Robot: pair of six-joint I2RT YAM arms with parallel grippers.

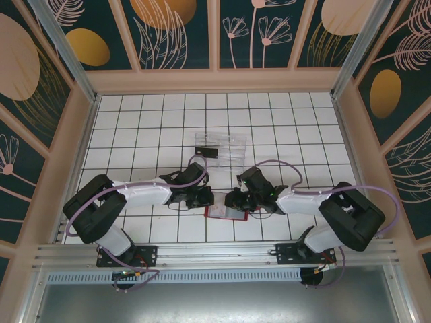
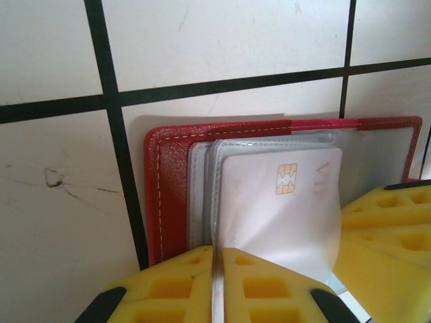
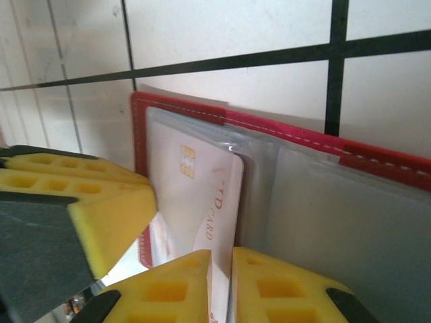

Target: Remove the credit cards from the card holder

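**Top view.** Both arms are angled inward. The left end effector (image 1: pixel 204 197) and right end effector (image 1: pixel 236 200) are seen tip to tip over the holder (image 1: pixel 227 214). The holder lies open on the white tiled desk (image 1: pixel 135 134), near the front edge and between the two bases. Farther back a clear tray (image 1: pixel 225 147) is seen, with a dark card (image 1: pixel 205 152) at its left end. The finger gaps cannot be resolved from this view.

**Left wrist view.** The holder (image 2: pixel 168 195) is seen open, with a red stitched rim and clear leaves inside. A white card (image 2: pixel 283 202) with a gold chip lies foremost, its lower part bowed. Whether it is clear of its pocket cannot be told. The left end effector (image 2: pixel 217 276) is closed to a slit on the thin edge of a sleeve (image 2: pixel 214 202) standing beside the card. A yellow finger (image 2: pixel 384 222) of the right end effector is noted at the card's right corner.

**Right wrist view.** The card (image 3: pixel 195 195) is seen obliquely, and the chip and the printed word "CARD" can be read. The right end effector (image 3: pixel 227 269) is still slightly open around the card's lower edge. A finger (image 3: pixel 74 195) of the left end effector lies just beside the holder's (image 3: pixel 377 161) red rim.
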